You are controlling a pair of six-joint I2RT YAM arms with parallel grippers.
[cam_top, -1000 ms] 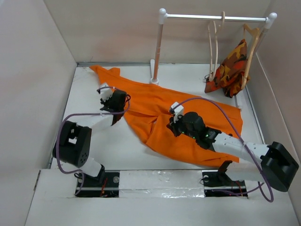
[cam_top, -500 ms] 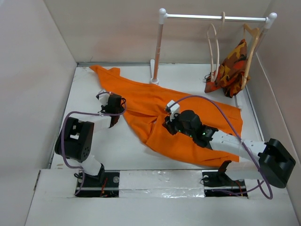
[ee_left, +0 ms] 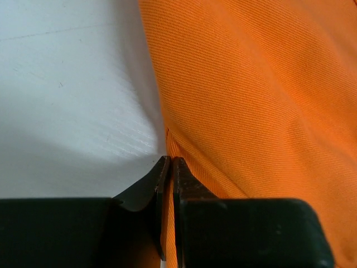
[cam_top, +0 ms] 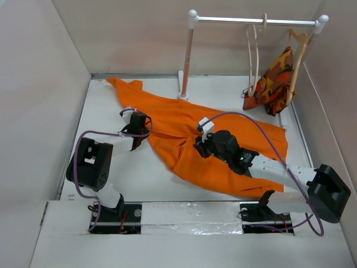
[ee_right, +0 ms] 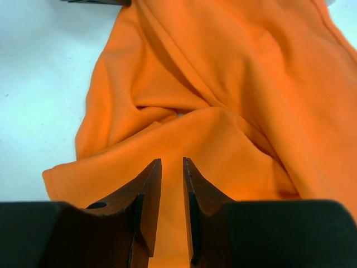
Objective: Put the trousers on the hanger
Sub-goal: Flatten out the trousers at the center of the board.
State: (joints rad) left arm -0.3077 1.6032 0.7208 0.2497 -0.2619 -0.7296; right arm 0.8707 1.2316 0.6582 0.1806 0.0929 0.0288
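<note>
Orange trousers (cam_top: 178, 120) lie spread across the white table (cam_top: 134, 173), well apart from the pale hanger (cam_top: 257, 56) hung on the rail (cam_top: 234, 20). The left gripper (ee_left: 169, 163) pinches their edge, jaws closed. The right gripper (ee_right: 172, 163) hovers over a fold, jaws slightly parted.

The top external camera looks down from above and behind, taking in the whole table (cam_top: 139, 173), with the arm bases (cam_top: 114, 212) at the bottom edge. Each wrist camera faces forward, very close over the trousers (ee_left: 262, 84), which all three views share.
</note>
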